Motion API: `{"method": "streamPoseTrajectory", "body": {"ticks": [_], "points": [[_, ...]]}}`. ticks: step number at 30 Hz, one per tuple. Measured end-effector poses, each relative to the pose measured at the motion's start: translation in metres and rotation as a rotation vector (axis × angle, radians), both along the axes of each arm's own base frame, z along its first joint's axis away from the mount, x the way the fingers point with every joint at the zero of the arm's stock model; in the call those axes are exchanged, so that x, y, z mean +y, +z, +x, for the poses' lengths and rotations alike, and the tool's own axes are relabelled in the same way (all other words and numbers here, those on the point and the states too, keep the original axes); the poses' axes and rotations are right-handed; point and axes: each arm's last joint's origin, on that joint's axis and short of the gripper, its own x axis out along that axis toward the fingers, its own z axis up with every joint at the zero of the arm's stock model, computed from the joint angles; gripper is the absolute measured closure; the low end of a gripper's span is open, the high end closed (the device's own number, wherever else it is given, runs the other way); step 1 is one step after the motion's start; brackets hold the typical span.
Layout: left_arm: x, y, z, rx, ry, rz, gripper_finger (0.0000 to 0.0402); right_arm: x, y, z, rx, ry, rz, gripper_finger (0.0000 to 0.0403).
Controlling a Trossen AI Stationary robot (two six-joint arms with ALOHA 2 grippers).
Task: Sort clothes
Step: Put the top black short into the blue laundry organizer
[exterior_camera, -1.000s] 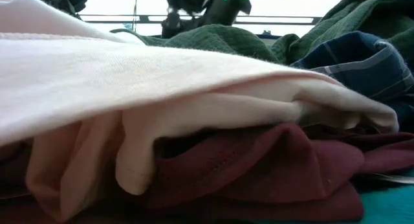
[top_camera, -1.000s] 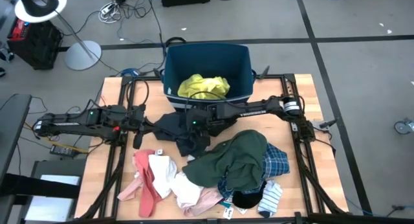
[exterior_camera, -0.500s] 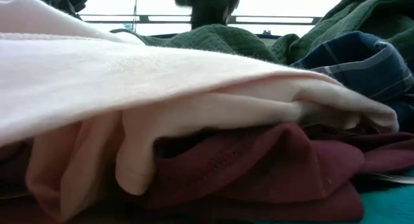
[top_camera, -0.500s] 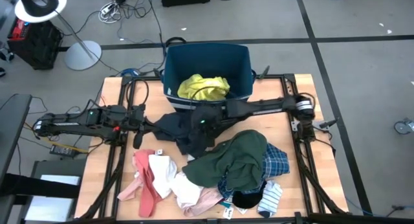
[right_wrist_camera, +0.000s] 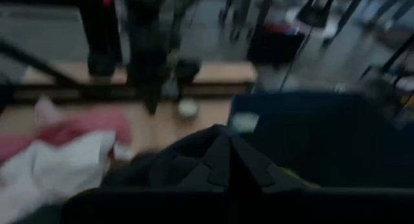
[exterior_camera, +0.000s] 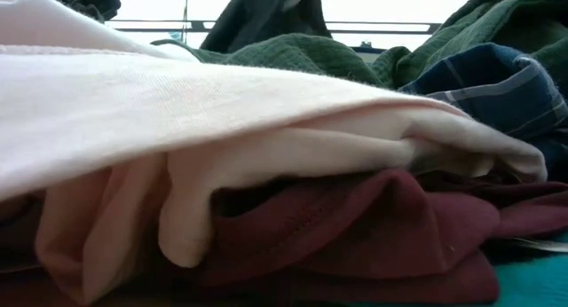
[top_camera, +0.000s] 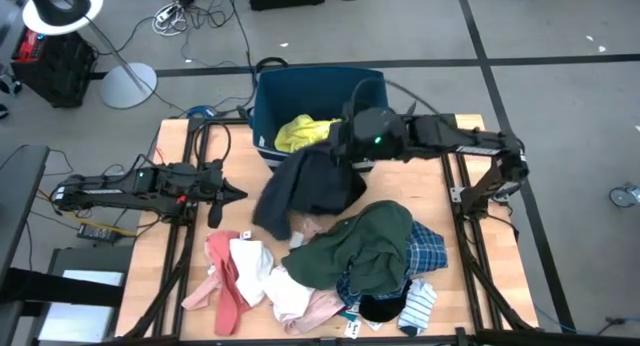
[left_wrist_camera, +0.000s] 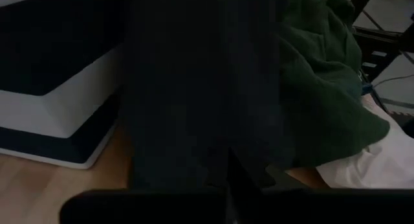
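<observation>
1. Clothes [top_camera: 370, 251] heaped on the table in front of the bin [top_camera: 372, 91]; one dark garment [top_camera: 310, 186] lifted, hanging beside the bin's front wall.
2. Right gripper [top_camera: 348, 151] clamped on that garment's top edge, at the bin's front rim.
3. Left gripper [top_camera: 237, 194] closed, holding nothing, left of the bin.
4. Soft, light, limp: likely to drape and snag on the rim; best pinched at a bunched fold.
5. Yellow piece [top_camera: 300, 133] inside the bin shown only from above; low view blocked by pale and maroon cloth, hanging garment probably the dark shape behind.
</observation>
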Motion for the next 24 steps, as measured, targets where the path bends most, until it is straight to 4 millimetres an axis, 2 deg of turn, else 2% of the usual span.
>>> {"method": "streamPoseTrajectory", "body": {"ticks": [8, 16, 24], "points": [[0.001, 0.0, 0.0, 0.0, 0.02, 0.009, 0.039, -0.021, 0.054, -0.006, -0.257, -0.023, -0.108, 0.0403], [0.001, 0.001, 0.0, -0.007, 0.024, 0.011, 0.039, -0.048, 0.099, -0.017, -0.654, -0.11, -0.22, 0.0403], [0.001, 0.001, 0.0, -0.008, 0.024, 0.011, 0.039, -0.092, 0.13, -0.04, -1.045, -0.234, -0.334, 0.0403]]}}
